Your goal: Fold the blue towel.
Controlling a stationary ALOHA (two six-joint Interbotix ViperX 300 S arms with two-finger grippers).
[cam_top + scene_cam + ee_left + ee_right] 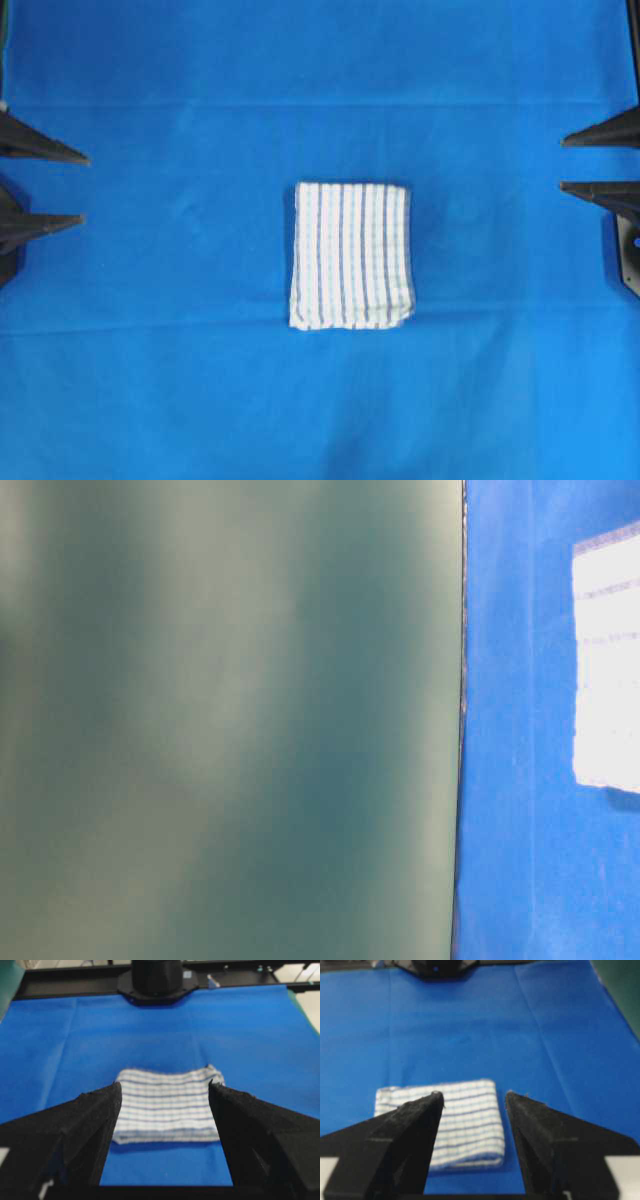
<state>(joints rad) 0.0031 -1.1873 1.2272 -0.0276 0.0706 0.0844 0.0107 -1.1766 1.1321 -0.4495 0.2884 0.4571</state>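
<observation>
The blue towel [351, 256], white with dark and light blue stripes, lies folded into a small thick rectangle at the middle of the table. It also shows in the left wrist view [167, 1105], the right wrist view [465, 1122], and as a bright patch in the table-level view [607, 665]. My left gripper [82, 188] stands open at the left edge, well clear of the towel. My right gripper [564, 164] stands open at the right edge, also apart from it. Nothing sits between either pair of fingers [95, 1125] [540, 1130].
A plain solid-blue covering [180, 380] spreads over the whole table with faint creases. A blurred green panel [230, 720] fills the left of the table-level view. The opposite arm's black base [156, 980] stands at the far table edge.
</observation>
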